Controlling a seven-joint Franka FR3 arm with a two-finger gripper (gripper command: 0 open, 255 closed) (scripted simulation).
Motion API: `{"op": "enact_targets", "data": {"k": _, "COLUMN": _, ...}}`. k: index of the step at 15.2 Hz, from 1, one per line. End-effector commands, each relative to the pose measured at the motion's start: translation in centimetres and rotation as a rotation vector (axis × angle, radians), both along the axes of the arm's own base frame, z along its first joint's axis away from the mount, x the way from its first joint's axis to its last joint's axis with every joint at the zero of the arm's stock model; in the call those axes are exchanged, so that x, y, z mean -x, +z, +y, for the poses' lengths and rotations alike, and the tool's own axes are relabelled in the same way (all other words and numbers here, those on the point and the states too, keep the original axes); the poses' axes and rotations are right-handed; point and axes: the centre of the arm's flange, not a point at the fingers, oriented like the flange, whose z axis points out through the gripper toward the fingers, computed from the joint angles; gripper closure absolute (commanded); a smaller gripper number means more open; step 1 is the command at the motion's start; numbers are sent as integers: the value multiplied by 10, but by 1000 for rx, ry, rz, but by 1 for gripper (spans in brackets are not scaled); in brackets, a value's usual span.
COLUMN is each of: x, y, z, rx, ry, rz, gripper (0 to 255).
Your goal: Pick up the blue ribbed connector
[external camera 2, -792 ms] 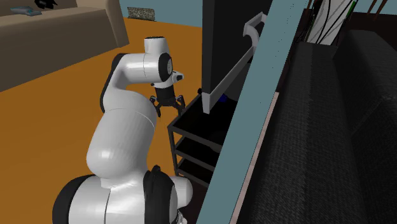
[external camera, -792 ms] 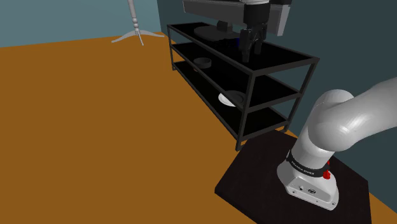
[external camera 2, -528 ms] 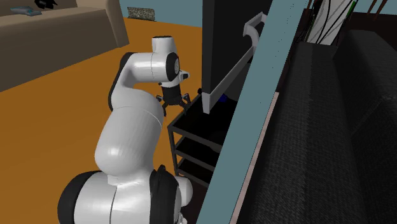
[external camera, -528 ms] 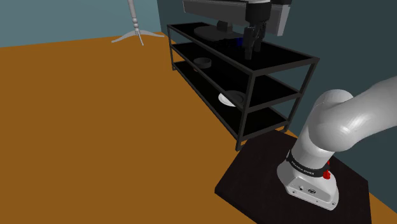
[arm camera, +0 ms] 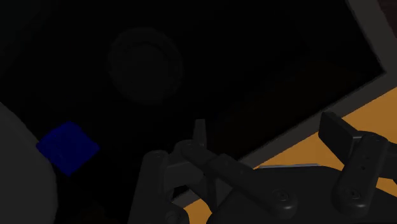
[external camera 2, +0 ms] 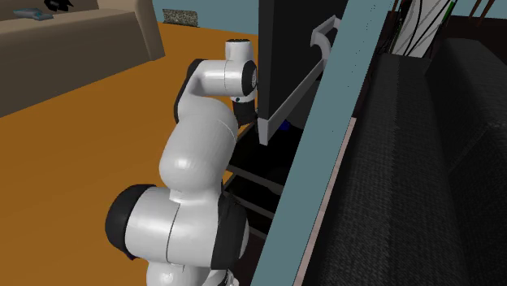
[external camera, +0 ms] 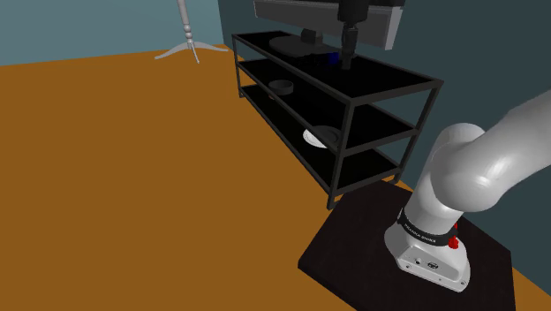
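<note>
Gripper point(arm camera: 266, 127): in the wrist view the two black fingers stand well apart, so it is open fairly wide w/ nothing btwn them and nothing touched. In the shoulder view the gripper point(external camera: 347, 64) looks slim, probably seen edge-on, and points down over the top level of the black shelf rack point(external camera: 388, 88), tips apparently just above the top board.

Key relation: the blue connector point(arm camera: 67, 146) is not btwn the fingers. It lies off to one side, beyond the outer face of one finger. In the shoulder view the connector point(external camera: 334, 58) sits on the top shelf just to that view's left of the fingertips, close under the front edge of the monitor point(external camera: 300, 13). The second exterior view shows a scrap of the same blue point(external camera 2: 283, 126) below the monitor's lower corner. It reads as a small blue diamond; ribs and long axis can't be made out, so finger alignment is a guess for now.

Judgement: approach stage, grasp not yet begun. Next move likely a short sideways shift toward the monitor to centre the connector btwn the fingers, then down and close. Risk: clipping the monitor's edge.

Further out: a dim round shape point(arm camera: 143, 63) on the shelf ahead, orange floor point(external camera: 132, 177) around the rack.
</note>
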Motion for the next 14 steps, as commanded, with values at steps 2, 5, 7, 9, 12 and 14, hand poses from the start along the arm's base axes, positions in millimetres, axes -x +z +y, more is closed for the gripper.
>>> {"op": "enact_targets", "data": {"k": 2, "x": -19, "y": -3, "z": -45, "rx": -20, "ry": 127, "rz": -7, "gripper": 0}}
{"op": "enact_targets", "data": {"k": 5, "x": -47, "y": -2, "z": -72, "rx": -29, "ry": 275, "rz": -17, "gripper": 0}}
{"op": "enact_targets", "data": {"k": 7, "x": -68, "y": -1, "z": -87, "rx": -36, "ry": 373, "rz": -24, "gripper": 0}}
{"op": "enact_targets", "data": {"k": 9, "x": -91, "y": 0, "z": -101, "rx": -42, "ry": 471, "rz": -30, "gripper": 0}}
{"op": "enact_targets", "data": {"k": 12, "x": -126, "y": 1, "z": -117, "rx": -50, "ry": 619, "rz": -40, "gripper": 0}}
{"op": "enact_targets", "data": {"k": 14, "x": -137, "y": -3, "z": -120, "rx": -53, "ry": 662, "rz": -43, "gripper": 0}}
